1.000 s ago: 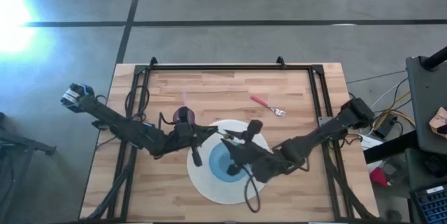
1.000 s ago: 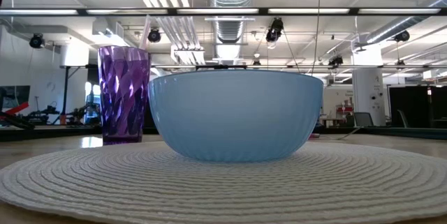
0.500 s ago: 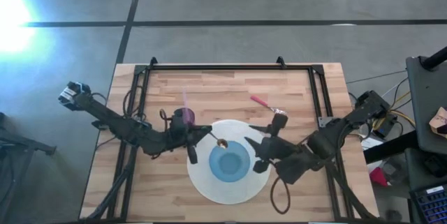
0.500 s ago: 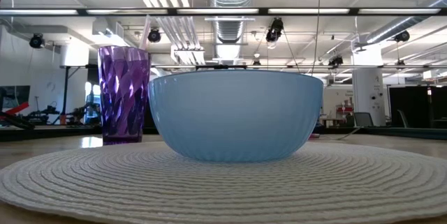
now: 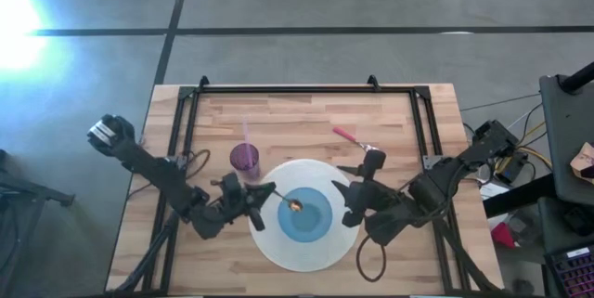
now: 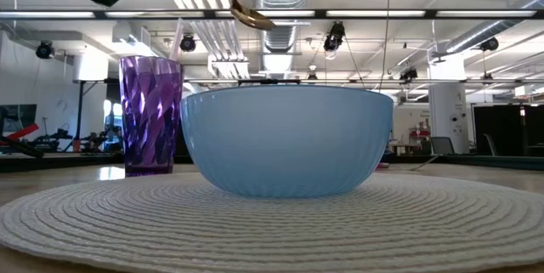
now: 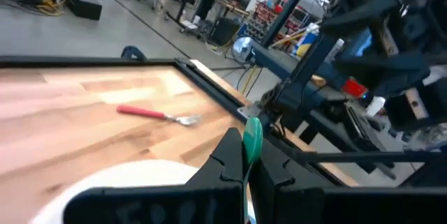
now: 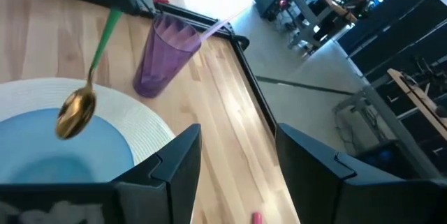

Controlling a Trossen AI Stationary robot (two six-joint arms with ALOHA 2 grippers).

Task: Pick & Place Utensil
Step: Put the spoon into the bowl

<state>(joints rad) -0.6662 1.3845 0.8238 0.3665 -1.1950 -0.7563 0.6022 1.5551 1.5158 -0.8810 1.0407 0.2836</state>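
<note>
Left hand [image 5: 249,199], lower left of centre in the high view, is clamped on the green handle of a spoon [image 5: 284,200]; the gold bowl of the spoon hangs above the left part of the blue bowl [image 5: 306,214]. Right hand [image 5: 348,202], right of the bowl, stands part open and holds nothing. The bowl sits on a round white placemat [image 5: 269,242]. A purple cup [image 5: 245,159] with a straw stands just upper left of the mat. A pink-handled fork [image 5: 355,140] lies on the tabletop [image 5: 297,122], upper right.
</note>
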